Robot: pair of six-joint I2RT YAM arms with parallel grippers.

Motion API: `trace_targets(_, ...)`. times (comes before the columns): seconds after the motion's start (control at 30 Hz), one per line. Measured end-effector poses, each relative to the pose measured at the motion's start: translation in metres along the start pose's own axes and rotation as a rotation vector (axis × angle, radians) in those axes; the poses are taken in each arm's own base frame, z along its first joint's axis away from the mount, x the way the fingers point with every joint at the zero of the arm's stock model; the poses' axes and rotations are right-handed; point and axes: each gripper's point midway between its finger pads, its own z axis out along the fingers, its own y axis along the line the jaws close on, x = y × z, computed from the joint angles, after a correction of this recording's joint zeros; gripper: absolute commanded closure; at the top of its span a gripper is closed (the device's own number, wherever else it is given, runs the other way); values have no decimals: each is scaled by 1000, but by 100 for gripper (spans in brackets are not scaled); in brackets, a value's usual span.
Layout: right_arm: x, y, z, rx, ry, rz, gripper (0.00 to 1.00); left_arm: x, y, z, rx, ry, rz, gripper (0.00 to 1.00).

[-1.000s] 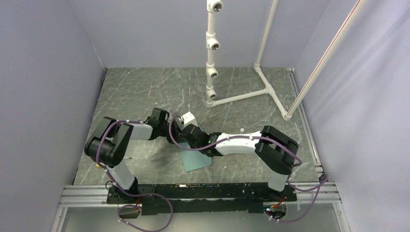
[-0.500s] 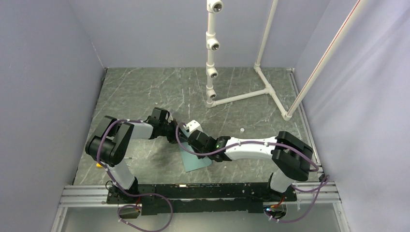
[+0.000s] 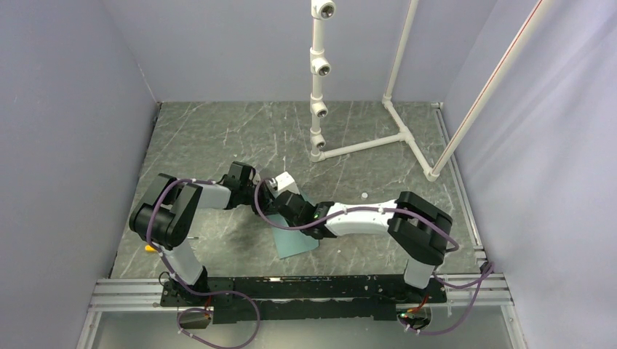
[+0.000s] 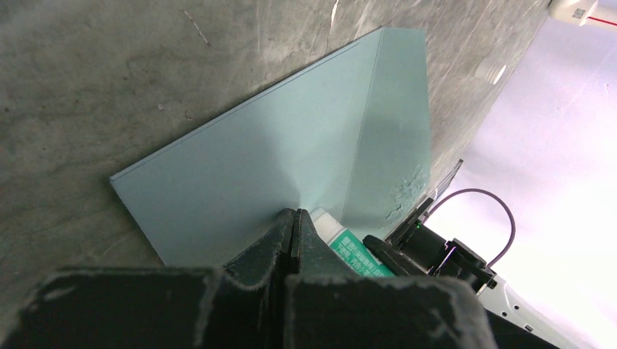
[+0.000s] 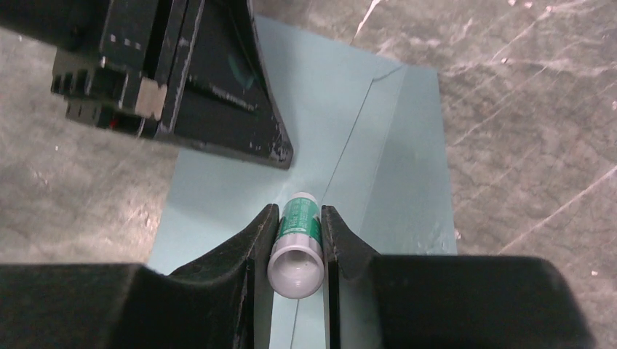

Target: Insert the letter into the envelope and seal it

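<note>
**Glue stick on the paper, envelope pinned flat**

The teal envelope (image 3: 295, 236) lies flat on the grey marbled surface (image 3: 218, 138), low and centre in the overhead view, with both arms meeting over its upper end. In the left wrist view, the left end effector (image 4: 293, 218) has its jaws fully closed with nothing between them, and its tip presses down on the paper. The right end effector (image 5: 298, 212) clamps a green-and-white glue stick (image 5: 297, 243) across the barrel, nose down beside the crease (image 5: 349, 145) that runs up the middle of the right wrist frame.

The letter is not in view. It may be inside already, but I cannot tell.

As for handling, this is thin, light paper on what looks like a smooth surface, so it will likely skate or buckle if dragged. Pinning it from above looks sounder than pinching it. To lift or fold it, go for a free edge or the corner beyond the crease. The glue stick is rigid and slick, so a mid-barrel hold suits it.
</note>
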Motion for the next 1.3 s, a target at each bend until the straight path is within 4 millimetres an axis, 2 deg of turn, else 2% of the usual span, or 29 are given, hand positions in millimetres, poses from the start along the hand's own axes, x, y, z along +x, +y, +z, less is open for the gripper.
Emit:
trace_targets(0.23, -6, -1, 5, 12, -17, -1, 100, 0, 0, 0, 1, 0, 1, 97)
trace_targets(0.37, 3, -1, -8, -19, 9, -4, 100, 0, 0, 0, 4, 2, 2, 98)
trace_targets(0.53, 24, 1, -32, -69, 69, -20, 100, 1, -1, 1, 12, 7, 3, 98)
trace_targets(0.63, 30, 6, -36, -90, 88, -22, 100, 1, -2, 2, 20, 14, 4, 97)
trace_targets(0.8, 27, 8, -30, -80, 83, -18, 100, 1, -2, 3, 24, 18, 2, 98)
trace_targets(1.1, -6, 7, 5, -39, 21, 25, 100, 1, -2, 3, 23, 18, 1, 97)
trace_targets(1.3, -7, 7, 5, -43, 12, 25, 100, 1, -2, 3, 20, 11, 4, 98)
